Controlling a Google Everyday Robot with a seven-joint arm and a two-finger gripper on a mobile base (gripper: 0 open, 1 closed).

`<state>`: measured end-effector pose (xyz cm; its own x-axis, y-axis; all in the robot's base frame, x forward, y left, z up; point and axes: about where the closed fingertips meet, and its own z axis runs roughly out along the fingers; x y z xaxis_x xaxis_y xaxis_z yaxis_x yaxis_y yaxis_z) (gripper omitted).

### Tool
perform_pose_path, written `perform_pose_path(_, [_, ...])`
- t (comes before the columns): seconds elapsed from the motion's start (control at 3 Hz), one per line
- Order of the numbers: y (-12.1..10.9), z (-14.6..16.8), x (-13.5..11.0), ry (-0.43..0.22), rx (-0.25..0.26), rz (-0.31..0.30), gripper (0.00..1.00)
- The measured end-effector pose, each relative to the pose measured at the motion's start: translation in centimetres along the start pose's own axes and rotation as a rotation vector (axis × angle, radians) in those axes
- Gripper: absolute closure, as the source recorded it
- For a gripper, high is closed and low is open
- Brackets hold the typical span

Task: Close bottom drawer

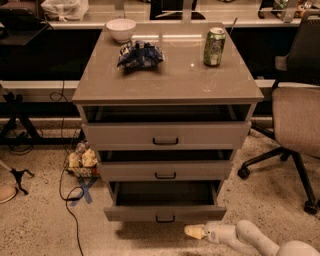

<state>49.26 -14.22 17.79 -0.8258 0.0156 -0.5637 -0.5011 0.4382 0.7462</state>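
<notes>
Nearest, low at the bottom right, the white arm [250, 237] lies along the speckled floor [40, 230] with its cream-tipped gripper [194, 231] pointing left. Whether the gripper is open or closed cannot be told. It sits just in front of the right half of the bottom drawer [165, 212], below that drawer's lower edge, with a thin strip of floor showing between them.

The bottom drawer is the lowest of three in the grey-beige cabinet [240, 150]. It stands pulled out, its front panel ahead of the one above and its dark tray open to view. Open floor lies to the left of the gripper along the drawer front. One black cable [69, 210] trails on the floor left of the cabinet, beside one blue tape cross [83, 190] and a small heap of snack packets [82, 160].

Above it, the middle drawer [165, 171] is out a little, and the wider top drawer [165, 135] also shows a dark gap under the worktop [170, 80]. Each of the three fronts has one small black bar handle. To the right, one office chair [295, 117] stands near the cabinet's corner, its wheeled base spread over the floor.

The worktop carries three things: one blue crumpled bag [140, 54] left of centre, one green can [214, 46] upright to the right, and one white bowl [121, 29] at the far left edge. Beyond runs a long counter [100, 23] with one plastic bag [65, 7] on it.
</notes>
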Motion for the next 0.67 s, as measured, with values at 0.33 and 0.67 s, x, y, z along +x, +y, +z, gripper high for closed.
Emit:
perform_pose_path(0.33, [0.0,0.0,0.0,0.000,0.000,0.000,1.00])
perform_pose_path(0.67, [-1.2,0.1,-2.8,-0.054,0.059,-0.077,1.00])
